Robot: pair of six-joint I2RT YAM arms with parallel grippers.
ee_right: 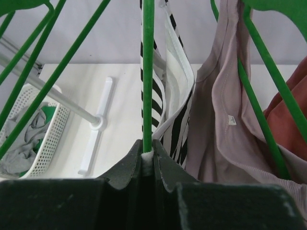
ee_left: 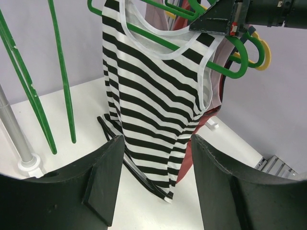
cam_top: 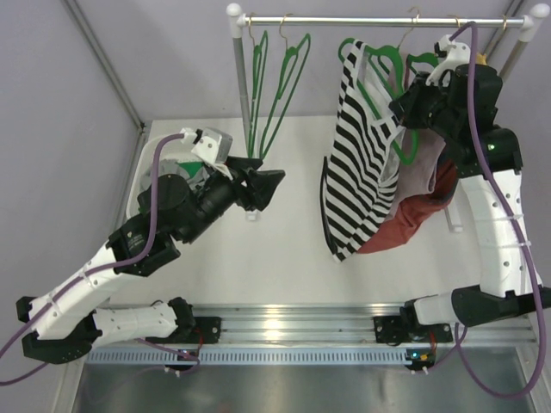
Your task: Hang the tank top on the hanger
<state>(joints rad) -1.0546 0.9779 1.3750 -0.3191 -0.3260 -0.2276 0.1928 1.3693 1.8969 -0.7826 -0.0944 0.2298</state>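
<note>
A black-and-white horizontally striped sleeveless tank top (cam_top: pixel 360 163) hangs at the far right of the white table (cam_top: pixel 258 275). It is draped on a thin green plastic hanger (ee_left: pixel 158 38) below the metal clothes rail (cam_top: pixel 379 21). The hanger's bar crosses the white-trimmed neckline, and a narrow strap sits over each end of the hanger. The hem hangs low near the table; you cannot tell whether it touches.

Your right arm's fingers (ee_right: pixel 132 167) are pressed together on a green bar of that hanger, close beside the striped fabric.

Just to the right of the striped tank top hang a plain dusty-pink top (ee_right: pixel 225 120) and a rust-red garment (ee_right: pixel 290 103). The tip of a yellow hanger (ee_left: pixel 267 53) shows past them.

Your left arm's fingers (ee_left: pixel 108 182) stand apart with nothing between them. They are well to the left of the striped tank top and pointed toward it.

Spare green hangers (cam_top: pixel 280 95) dangle at the left end of the rail. A white mesh basket (ee_right: pixel 45 129) holding grey cloth (ee_right: pixel 19 143) sits at the far left of the table, partly under your left arm.
</note>
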